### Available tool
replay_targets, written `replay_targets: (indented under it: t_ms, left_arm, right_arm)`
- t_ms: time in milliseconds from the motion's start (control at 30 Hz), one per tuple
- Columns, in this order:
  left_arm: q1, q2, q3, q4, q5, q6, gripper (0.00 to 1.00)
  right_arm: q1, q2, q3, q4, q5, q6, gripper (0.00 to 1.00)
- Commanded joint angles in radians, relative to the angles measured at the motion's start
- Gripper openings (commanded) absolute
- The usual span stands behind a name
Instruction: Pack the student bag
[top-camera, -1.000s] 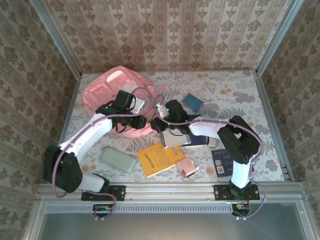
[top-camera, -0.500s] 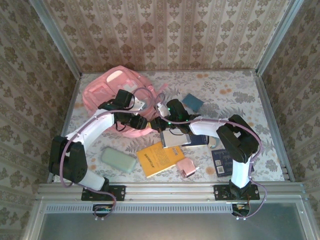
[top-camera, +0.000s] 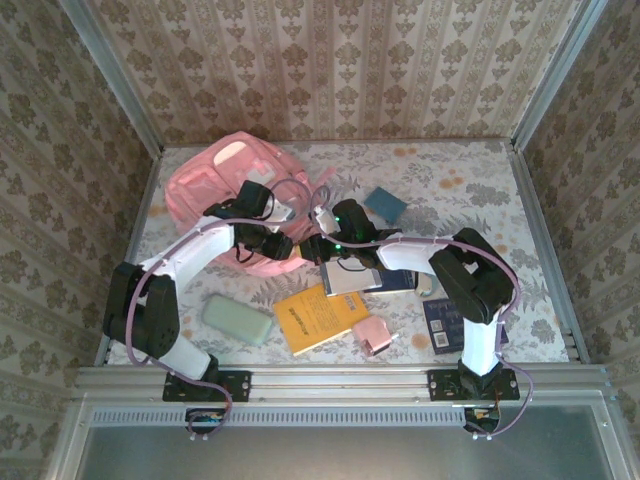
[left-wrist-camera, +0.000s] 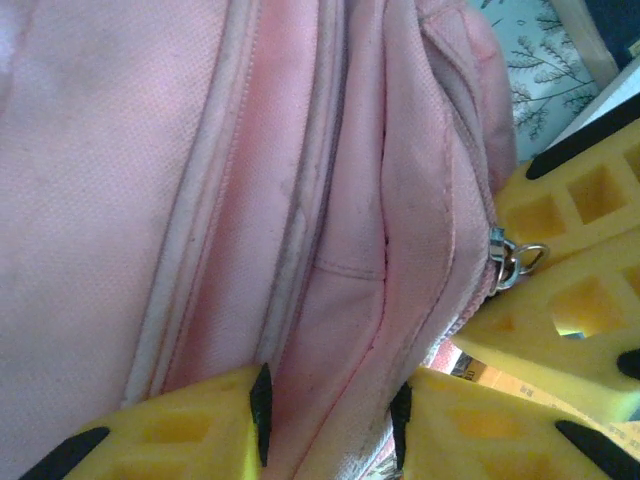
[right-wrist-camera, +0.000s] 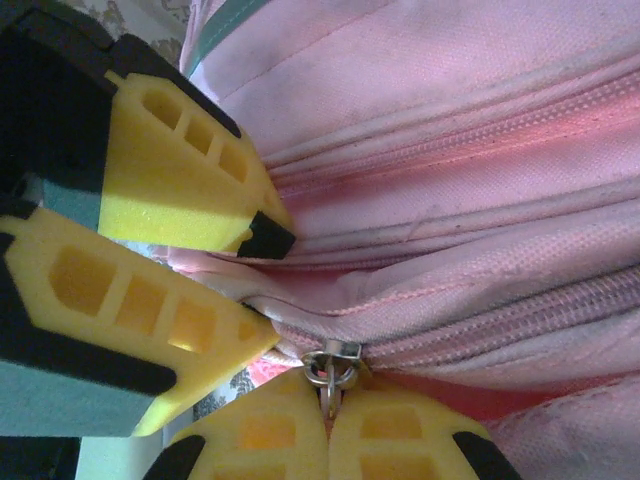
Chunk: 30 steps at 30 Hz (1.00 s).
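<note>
The student bag (top-camera: 215, 185) lies slumped at the far left of the table (top-camera: 470, 190), by far the biggest thing there. The left gripper (left-wrist-camera: 330, 415) is closing on a fold of its pink fabric just beside the zip. The right gripper (right-wrist-camera: 328, 400), close against it on the right, is clamped tight on the small metal zip pull (right-wrist-camera: 330, 368). The step looks like opening a pocket. To do it well, the left should hold the fabric taut while the right draws the pull straight along the teeth, not upward, or the soft cloth may bunch and jam. Around them the walls (top-camera: 330, 60) carry patterned paper. The table has a floral cover, with a yellow book (top-camera: 318, 318) and a green case (top-camera: 238, 320) lying near the arms.
</note>
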Motion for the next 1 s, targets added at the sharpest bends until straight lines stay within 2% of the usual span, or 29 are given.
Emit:
replay_targets:
  t_ms: [0, 133, 167, 633, 967]
  left_arm:
    - [0.0, 0.029, 0.02, -0.007, -0.059, 0.021, 0.25]
    - [0.0, 0.015, 0.015, 0.009, -0.043, 0.025, 0.02]
    - [0.0, 0.01, 0.018, 0.007, -0.036, 0.028, 0.0]
    - [0.0, -0.104, 0.003, -0.015, -0.133, 0.04, 0.0]
    - [0.0, -0.14, -0.016, -0.009, -0.171, 0.041, 0.0]
  right_arm:
    - [-0.002, 0.024, 0.033, 0.125, -0.043, 0.036, 0.0]
    - [-0.003, 0.037, 0.033, 0.107, -0.015, 0.03, 0.0]
    - [-0.003, 0.039, 0.037, 0.082, -0.003, 0.019, 0.0]
    - [-0.013, 0.001, 0.116, -0.317, 0.226, -0.232, 0.0]
    - [-0.073, -0.028, 0.118, -0.373, 0.217, -0.263, 0.0]
